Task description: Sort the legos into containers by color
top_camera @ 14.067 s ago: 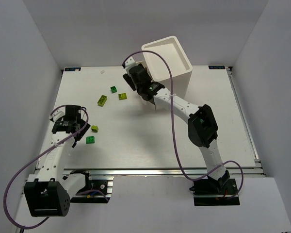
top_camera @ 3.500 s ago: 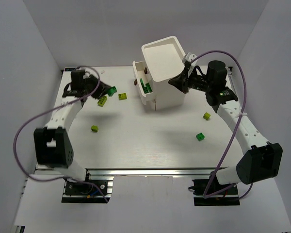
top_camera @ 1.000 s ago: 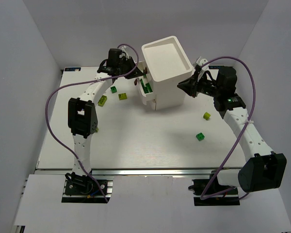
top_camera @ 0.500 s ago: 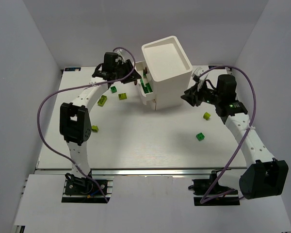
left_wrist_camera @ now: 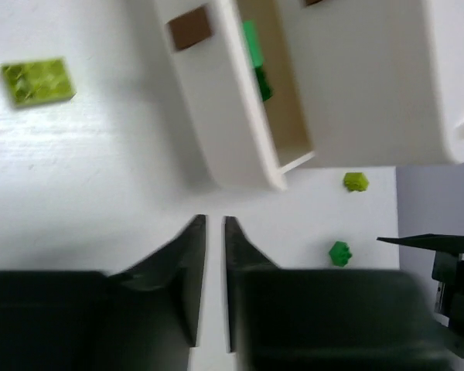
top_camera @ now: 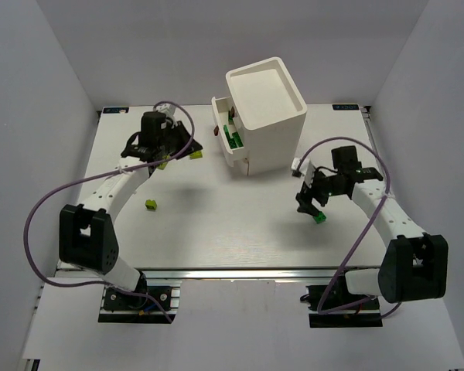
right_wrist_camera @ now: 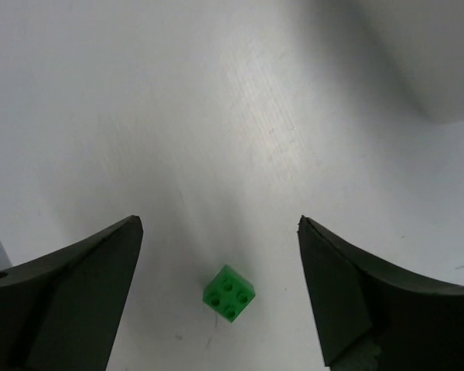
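The right gripper [right_wrist_camera: 218, 222] is hanging wide open over a green brick [right_wrist_camera: 230, 293]; the left gripper [left_wrist_camera: 214, 221] is sitting almost closed, empty (corner stickers [top_camera: 346, 107] unreadable).

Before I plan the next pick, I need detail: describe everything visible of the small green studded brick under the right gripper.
The small bright green plastic brick is squarish, four round studs up, lying flat and cornerwise on the white table. It lies between the right gripper's open fingers, untouched.
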Motion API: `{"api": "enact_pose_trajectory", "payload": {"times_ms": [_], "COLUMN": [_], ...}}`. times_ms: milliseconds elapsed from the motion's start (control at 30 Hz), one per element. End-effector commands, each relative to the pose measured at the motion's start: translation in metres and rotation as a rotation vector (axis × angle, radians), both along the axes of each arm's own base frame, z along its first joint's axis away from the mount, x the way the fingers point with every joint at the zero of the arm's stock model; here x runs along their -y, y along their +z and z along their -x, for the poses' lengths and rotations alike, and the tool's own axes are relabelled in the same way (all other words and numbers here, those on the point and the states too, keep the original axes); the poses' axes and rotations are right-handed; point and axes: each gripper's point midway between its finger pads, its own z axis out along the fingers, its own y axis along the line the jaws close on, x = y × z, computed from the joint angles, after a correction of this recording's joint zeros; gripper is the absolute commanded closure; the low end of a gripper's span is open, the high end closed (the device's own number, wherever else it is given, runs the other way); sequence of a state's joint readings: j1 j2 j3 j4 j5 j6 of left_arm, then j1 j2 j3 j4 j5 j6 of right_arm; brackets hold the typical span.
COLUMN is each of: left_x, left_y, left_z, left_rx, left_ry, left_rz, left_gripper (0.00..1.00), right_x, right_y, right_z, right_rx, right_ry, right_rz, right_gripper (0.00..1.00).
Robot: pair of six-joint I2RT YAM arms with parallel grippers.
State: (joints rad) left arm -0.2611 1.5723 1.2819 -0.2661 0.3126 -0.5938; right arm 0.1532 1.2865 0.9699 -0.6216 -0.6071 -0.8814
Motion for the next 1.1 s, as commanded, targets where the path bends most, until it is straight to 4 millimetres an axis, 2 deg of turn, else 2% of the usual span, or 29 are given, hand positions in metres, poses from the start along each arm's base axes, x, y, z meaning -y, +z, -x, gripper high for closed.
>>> {"api": "enact_pose_trajectory", "payload": {"times_ms": [0, 33, 67, 133, 233, 267, 300, 433, 500, 667, 767, 900, 1000, 1067], "left_x": [-0.022, -0.029, -0.031, -0.040, -0.050, -0.051, -0.053, -0.060, -0.060, -0.060, -0.061, -0.061, -0.063, -0.068], "left_y": [-0.008, -0.011, -0.016, -0.022, -0.029, -0.027, -0.035, -0.043, -0.048, -0.052, -0.052, -0.054, -0.054, -0.055], "left_z": [0.021, 0.023, 0.033, 0.039, 0.050, 0.053, 0.058, 0.066, 0.071, 0.075, 0.076, 0.077, 0.078, 0.078], "left_rx": [-0.022, -0.028, -0.039, -0.052, -0.069, -0.062, -0.079, -0.093, -0.107, -0.118, -0.117, -0.126, -0.128, -0.128], "left_ry": [0.063, 0.084, 0.087, 0.111, 0.140, 0.143, 0.146, 0.169, 0.170, 0.170, 0.173, 0.176, 0.183, 0.198], "left_rz": [-0.024, -0.032, -0.034, -0.045, -0.063, -0.063, -0.071, -0.073, -0.069, -0.065, -0.063, -0.067, -0.073, -0.076], "left_gripper": [0.70, 0.56, 0.51, 0.43, 0.41, 0.41, 0.40, 0.39, 0.39, 0.38, 0.38, 0.38, 0.38, 0.38], "right_x": [0.023, 0.030, 0.034, 0.041, 0.052, 0.056, 0.058, 0.081, 0.083, 0.087, 0.088, 0.089, 0.091, 0.091], "right_y": [-0.041, -0.051, -0.056, -0.062, -0.074, -0.076, -0.082, -0.094, -0.099, -0.105, -0.111, -0.119, -0.121, -0.121], "right_z": [0.039, 0.045, 0.047, 0.047, 0.051, 0.046, 0.045, 0.035, 0.032, 0.008, 0.006, 0.009, 0.017, 0.023], "right_rx": [-0.022, -0.012, 0.018, 0.069, 0.066, 0.066, 0.056, 0.087, 0.109, 0.132, 0.101, 0.056, 0.017, -0.017], "right_ry": [0.241, 0.294, 0.340, 0.423, 0.545, 0.545, 0.571, 0.642, 0.712, 0.744, 0.788, 0.827, 0.857, 0.863], "right_rz": [0.182, 0.211, 0.234, 0.271, 0.326, 0.342, 0.358, 0.446, 0.455, 0.469, 0.465, 0.451, 0.452, 0.430], "right_gripper": [0.11, 0.11, 0.11, 0.11, 0.11, 0.11, 0.11, 0.11, 0.11, 0.12, 0.14, 0.21, 0.32, 0.54]}}
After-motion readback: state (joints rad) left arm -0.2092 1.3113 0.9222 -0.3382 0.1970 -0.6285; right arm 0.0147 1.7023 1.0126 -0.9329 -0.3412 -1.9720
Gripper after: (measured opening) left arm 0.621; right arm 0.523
